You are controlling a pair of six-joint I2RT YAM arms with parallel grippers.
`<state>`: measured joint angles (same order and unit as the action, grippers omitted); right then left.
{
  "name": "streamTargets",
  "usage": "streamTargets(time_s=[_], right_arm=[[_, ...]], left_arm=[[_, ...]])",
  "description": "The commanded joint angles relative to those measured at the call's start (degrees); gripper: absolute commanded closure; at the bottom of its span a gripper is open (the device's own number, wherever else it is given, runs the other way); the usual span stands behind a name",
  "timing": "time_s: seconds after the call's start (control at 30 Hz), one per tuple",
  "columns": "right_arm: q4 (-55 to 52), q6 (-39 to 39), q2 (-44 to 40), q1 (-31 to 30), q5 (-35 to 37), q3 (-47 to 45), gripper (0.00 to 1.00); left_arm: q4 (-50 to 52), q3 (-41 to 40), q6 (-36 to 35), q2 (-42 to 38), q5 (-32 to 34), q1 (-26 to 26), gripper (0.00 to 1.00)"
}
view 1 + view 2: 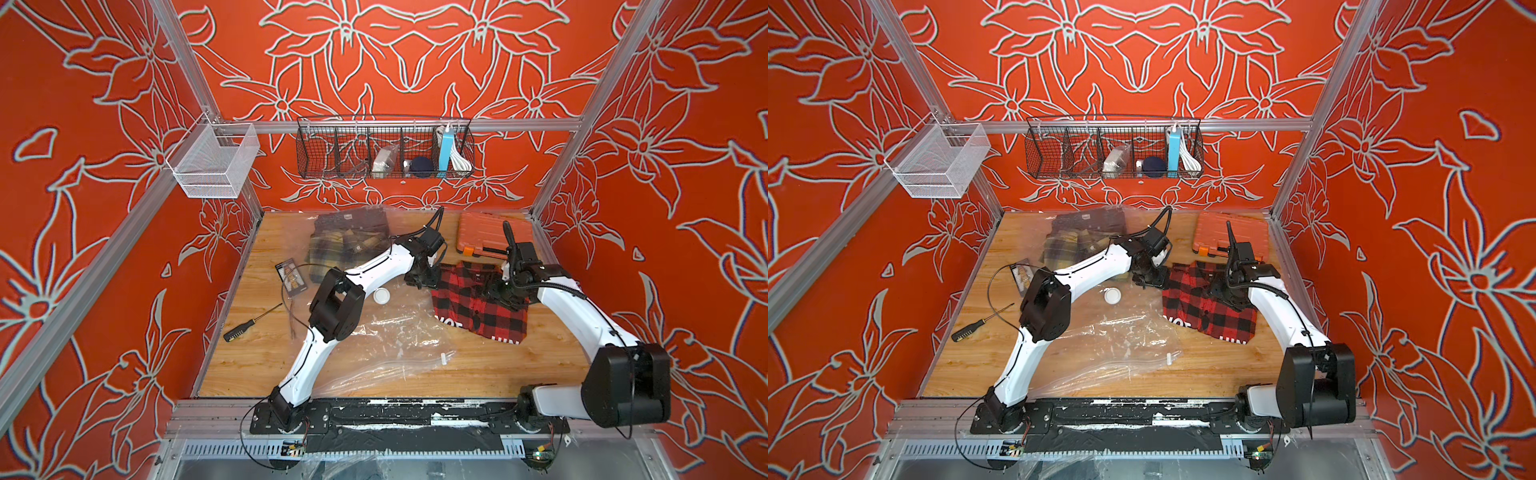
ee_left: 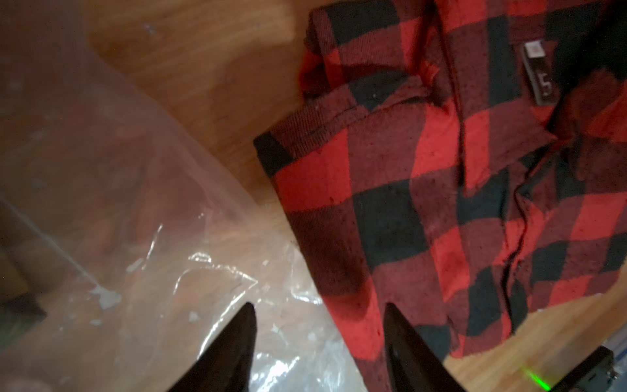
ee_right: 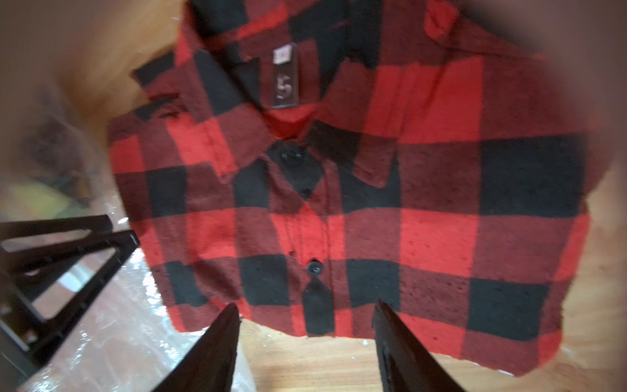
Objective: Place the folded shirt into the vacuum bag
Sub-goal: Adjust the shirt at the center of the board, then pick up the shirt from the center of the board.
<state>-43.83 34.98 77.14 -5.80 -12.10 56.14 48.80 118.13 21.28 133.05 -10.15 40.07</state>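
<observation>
1. The folded shirt [image 1: 478,305], red-and-black check, lies flat on the bench [image 1: 249,370] with its collar toward the far wall; it is not in the vacuum bag [image 1: 386,345] but just beside it, one corner at the plastic's edge; whether it overlaps the film I cannot tell.
2. The bag sprawls across the middle of the bench, valve disc [image 1: 381,296] facing up and zip strip along the near edge; a greenish plaid garment [image 1: 345,245] seems to sit under the plastic at the far end.
3. The left gripper [image 2: 320,307] has its jaws apart and holds nothing; it is poised where bag meets shirt, probably so it can lift or steady the film.
4. The right gripper [image 3: 305,303] is likewise spread and empty, over the shirt's hem near the button placket; that looks like a sensible place to pinch the stacked layers without undoing the fold.
5. Judgement: no grasp is made yet; the bag's mouth needs opening before the shirt can slide in.
</observation>
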Motion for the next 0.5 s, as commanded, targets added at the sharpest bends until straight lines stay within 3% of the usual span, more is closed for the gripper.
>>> streamTargets(time_s=[0.0, 0.47], right_arm=[[-1.9, -1.0, -1.7, 1.4, 3.3, -1.0, 0.35], [-2.7, -1.6, -3.6, 4.7, 4.0, -1.0, 0.36]], left_arm=[[4.3, 4.8, -1.7, 1.8, -0.1, 0.2, 0.41], [5.6, 17.9, -0.1, 12.7, -5.2, 1.3, 0.54]])
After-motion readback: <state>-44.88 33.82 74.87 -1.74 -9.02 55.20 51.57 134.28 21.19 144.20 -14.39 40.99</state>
